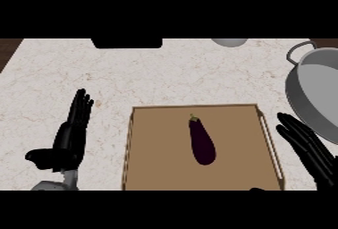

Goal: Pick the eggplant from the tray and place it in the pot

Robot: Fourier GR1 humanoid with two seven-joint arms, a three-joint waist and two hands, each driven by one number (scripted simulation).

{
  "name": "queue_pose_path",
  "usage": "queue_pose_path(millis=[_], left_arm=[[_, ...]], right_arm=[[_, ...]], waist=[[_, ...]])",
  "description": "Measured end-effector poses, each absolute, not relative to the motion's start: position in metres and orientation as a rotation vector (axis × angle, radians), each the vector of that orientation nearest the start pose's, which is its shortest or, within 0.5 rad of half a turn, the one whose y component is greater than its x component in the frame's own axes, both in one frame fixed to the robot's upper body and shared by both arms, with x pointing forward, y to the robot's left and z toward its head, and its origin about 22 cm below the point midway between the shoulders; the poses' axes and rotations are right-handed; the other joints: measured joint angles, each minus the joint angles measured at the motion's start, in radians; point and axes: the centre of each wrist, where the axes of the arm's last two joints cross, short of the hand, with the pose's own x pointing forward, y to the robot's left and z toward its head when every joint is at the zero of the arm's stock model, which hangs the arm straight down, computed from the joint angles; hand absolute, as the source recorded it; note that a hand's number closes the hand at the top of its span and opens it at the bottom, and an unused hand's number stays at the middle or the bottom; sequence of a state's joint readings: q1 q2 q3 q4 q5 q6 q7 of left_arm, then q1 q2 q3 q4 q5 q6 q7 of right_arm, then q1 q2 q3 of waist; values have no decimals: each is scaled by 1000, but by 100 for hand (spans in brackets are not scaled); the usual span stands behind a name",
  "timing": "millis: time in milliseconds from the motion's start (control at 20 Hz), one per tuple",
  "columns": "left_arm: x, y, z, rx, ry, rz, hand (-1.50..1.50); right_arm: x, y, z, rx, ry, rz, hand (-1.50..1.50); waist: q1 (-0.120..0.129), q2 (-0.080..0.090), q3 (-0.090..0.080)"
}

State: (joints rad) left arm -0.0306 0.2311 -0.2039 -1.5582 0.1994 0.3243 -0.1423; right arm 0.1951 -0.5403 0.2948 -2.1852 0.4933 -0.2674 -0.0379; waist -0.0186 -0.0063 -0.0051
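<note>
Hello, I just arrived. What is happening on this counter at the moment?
A robot is set to move an eggplant from a wooden tray into a metal pot, but nothing is being handled yet. The eggplant lies in the middle of the tray, untouched. The right hand is open beside the tray's right edge, just below the pot. The left hand rests open at the left of the tray, fingers up. The pot stands at the counter's right side.

The pale marbled counter (165,76) is carrying a brown tray (158,174), a grey pot (317,96) and a dark object (127,43) at its far edge.
</note>
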Motion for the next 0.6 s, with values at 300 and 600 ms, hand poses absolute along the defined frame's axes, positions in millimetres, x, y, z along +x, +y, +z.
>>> queue_pose_path(millis=[300,600], left_arm=[[240,230,7,112,-1701,33,0],[242,223,5,99,-1703,20,0]], right_arm=[[154,-226,119,-718,-1680,1017,-150],[167,-175,119,-746,-1491,1082,-150]], waist=[[23,4,-1],[33,7,2]])
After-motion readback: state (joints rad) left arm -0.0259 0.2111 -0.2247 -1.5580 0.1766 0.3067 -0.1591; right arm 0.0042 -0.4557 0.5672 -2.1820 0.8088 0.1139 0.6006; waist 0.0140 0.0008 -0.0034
